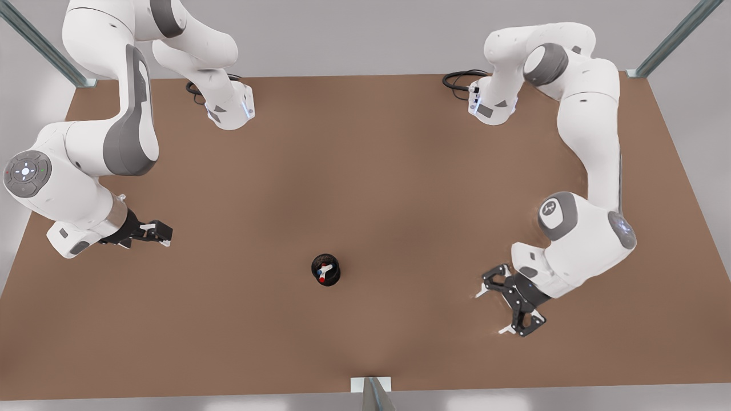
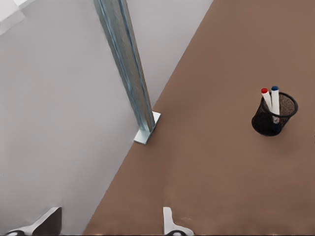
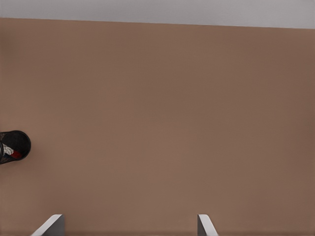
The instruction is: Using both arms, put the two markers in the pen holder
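Both markers, red-capped marker (image 2: 266, 98) and blue-capped marker (image 2: 275, 100), are standing inside the pen holder (image 1: 326, 270) near the desk's (image 1: 365, 171) middle. The left end effector (image 1: 494, 311) and right end effector (image 1: 165, 234) are both gaping wide, well apart from it.

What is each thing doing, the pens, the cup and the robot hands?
Red marker: standing in the pen holder.
Blue marker: standing in it too.
Pen holder: upright, holding both.
Left gripper: open, empty, at the front view's right.
Right gripper: open, empty, at the front view's left.
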